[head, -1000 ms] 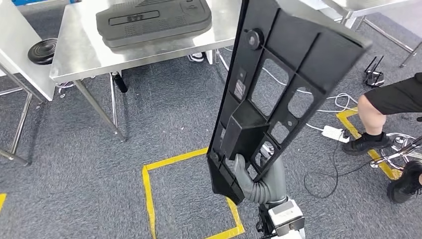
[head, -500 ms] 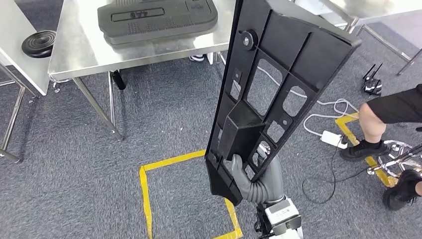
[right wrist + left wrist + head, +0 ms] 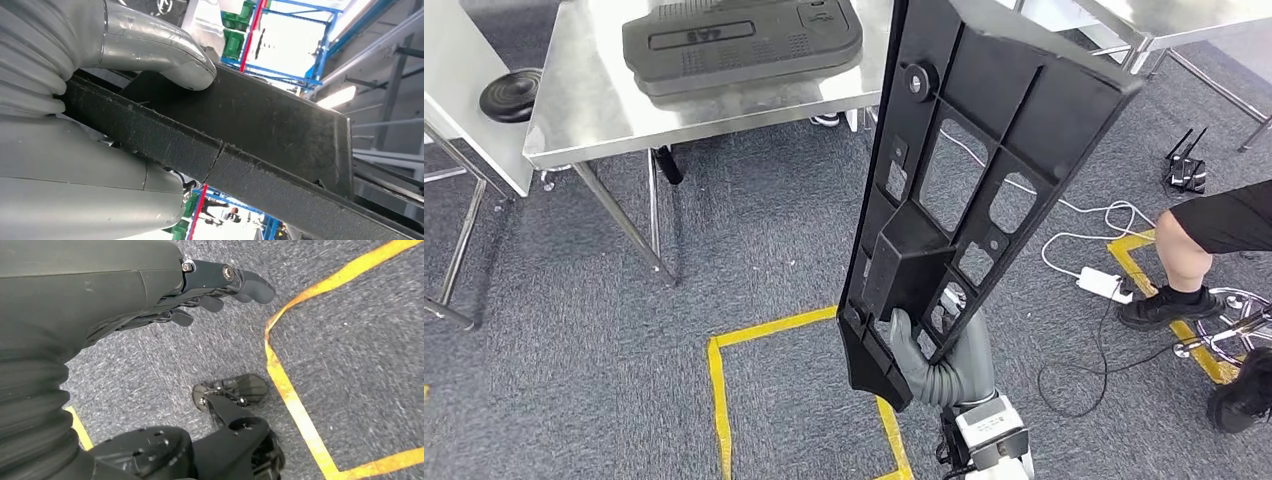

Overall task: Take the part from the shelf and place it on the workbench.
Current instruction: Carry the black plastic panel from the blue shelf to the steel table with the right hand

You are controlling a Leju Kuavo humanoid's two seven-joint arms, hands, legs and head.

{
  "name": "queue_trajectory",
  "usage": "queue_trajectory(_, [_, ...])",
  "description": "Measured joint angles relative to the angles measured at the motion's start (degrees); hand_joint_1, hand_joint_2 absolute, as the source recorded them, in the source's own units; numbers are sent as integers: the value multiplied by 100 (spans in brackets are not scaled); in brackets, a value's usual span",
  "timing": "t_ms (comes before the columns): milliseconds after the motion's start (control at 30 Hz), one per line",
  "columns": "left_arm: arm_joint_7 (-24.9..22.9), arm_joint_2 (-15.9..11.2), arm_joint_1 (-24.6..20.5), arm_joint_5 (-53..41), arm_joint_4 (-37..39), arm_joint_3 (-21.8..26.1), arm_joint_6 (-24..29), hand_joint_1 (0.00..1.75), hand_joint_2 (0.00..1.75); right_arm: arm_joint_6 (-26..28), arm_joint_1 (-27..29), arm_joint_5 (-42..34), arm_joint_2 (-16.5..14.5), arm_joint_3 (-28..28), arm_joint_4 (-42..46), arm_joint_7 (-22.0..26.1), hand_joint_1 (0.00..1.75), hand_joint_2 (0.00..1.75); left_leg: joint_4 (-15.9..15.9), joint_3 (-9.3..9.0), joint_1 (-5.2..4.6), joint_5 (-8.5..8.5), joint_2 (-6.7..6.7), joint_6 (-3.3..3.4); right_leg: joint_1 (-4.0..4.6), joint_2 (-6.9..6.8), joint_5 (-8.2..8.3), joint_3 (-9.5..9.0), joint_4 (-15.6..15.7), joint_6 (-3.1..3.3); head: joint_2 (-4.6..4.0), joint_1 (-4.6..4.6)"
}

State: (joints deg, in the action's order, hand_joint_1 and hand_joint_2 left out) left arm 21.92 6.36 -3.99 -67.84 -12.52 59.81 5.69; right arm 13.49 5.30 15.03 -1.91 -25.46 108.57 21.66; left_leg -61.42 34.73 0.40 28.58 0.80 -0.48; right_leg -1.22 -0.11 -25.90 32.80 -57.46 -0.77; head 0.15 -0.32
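Observation:
The part is a long black plastic panel (image 3: 984,150) with ribs and cut-outs. It stands nearly upright in the head view, reaching from low centre to the top right. My right hand (image 3: 924,355) grips its lower end, with the grey thumb (image 3: 165,55) pressed on the panel's edge (image 3: 260,145) in the right wrist view. The steel workbench (image 3: 584,100) stands at the upper left, ahead of me. My left hand (image 3: 210,287) hangs over the carpet holding nothing, its fingers loosely extended.
A dark grey plastic panel (image 3: 744,40) lies on the workbench. A round black stool stands beside the workbench at the far left. Yellow floor tape (image 3: 724,400) outlines a square. At the right, a person's leg (image 3: 1184,250) stands by cables, a power strip (image 3: 1102,283) and chair wheels.
The whole view has shifted slightly as I move; the workbench sits a little differently in frame. The panel stays in my right hand's grip at the same tilt.

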Motion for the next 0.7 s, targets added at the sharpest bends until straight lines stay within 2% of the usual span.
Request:
queue_trajectory(100, [-6,2,8,-1,2,1,4,0,175,-21,2,4,-2,-16,-5,-1,175,175,-1095,553,28,489,-33,-66,-3,-9,-35,-51,2,69,0,-8])
queue_trajectory(133, [-9,3,11,0,3,1,4,0,175,-24,3,5,-1,-24,-11,-2,175,175,-1308,685,37,517,-35,-78,-3,-5,-46,-64,0,76,0,-8])
queue_trajectory(167, [-11,4,14,0,5,1,5,0,175,-27,4,8,-1,-31,-17,-2,175,175,-1297,711,47,419,-38,-85,-7,2,-61,-85,-1,73,1,-10])
queue_trajectory(200, [-14,2,15,1,5,2,7,0,175,-28,5,10,-1,-37,-24,-2,175,175,-1061,620,60,225,-45,-89,-15,10,-81,-115,-2,62,1,-9])
queue_trajectory(233, [-14,-1,15,1,5,2,9,0,175,-29,5,14,-1,-41,-28,-2,175,175,-661,437,76,-16,-54,-91,-22,17,-108,-152,-3,38,1,-10])
queue_trajectory(267, [-15,0,14,2,7,2,10,0,175,-30,5,17,-2,-43,-31,-2,175,175,-267,244,80,-186,-58,-95,-14,22,-138,-183,-8,6,1,-14])
queue_trajectory(300, [-15,1,10,2,9,1,10,0,175,-31,2,20,-2,-45,-32,-2,175,175,25,101,80,-286,-55,-84,-1,24,-164,-200,-14,-27,0,-20])
queue_trajectory(333, [-16,4,7,1,11,1,10,0,175,-31,1,22,-2,-47,-33,-2,175,175,185,26,71,-313,-46,-66,15,24,-181,-207,-13,-61,0,-24])
queue_trajectory(367, [-16,9,5,1,13,1,9,0,175,-32,0,24,-1,-51,-33,-2,175,175,217,18,52,-283,-35,-36,23,24,-186,-207,-3,-91,0,-29])
queue_trajectory(467, [-19,11,5,-2,12,2,8,0,175,-33,0,37,1,-72,-33,-2,175,175,252,16,43,-293,-24,100,-1,20,-234,-159,-56,-162,0,-30])
queue_trajectory(500, [-19,10,4,-3,11,2,8,0,175,-33,-2,44,2,-77,-33,-2,175,175,265,5,51,-295,-24,143,-2,19,-311,-71,-219,-164,0,-26])
queue_trajectory(533, [-19,10,2,-5,11,2,9,0,175,-33,-1,49,4,-79,-33,-2,175,175,272,-4,54,-292,-24,179,-2,18,-439,105,-538,-150,0,-21])
queue_trajectory(600, [-17,9,-1,-7,11,2,10,0,175,-34,2,56,12,-81,-38,-2,175,175,271,-10,35,-274,-22,223,5,18,-711,575,-1364,-117,0,-16])
queue_trajectory(633, [-17,9,-1,-7,11,2,10,0,175,-35,5,59,18,-81,-42,-2,175,175,271,-17,24,-265,-20,234,5,18,-774,775,-1670,-122,0,-16])
queue_trajectory(667, [-17,9,0,-7,11,2,10,0,175,-36,5,62,23,-81,-46,-2,175,175,271,-29,15,-254,-15,242,7,18,-730,853,-1726,-148,0,-15])
queue_trajectory(700, [-17,10,-1,-7,11,2,9,0,175,-37,6,66,28,-81,-48,-2,175,175,271,-49,9,-243,-6,244,11,18,-591,803,-1531,-186,0,-16])
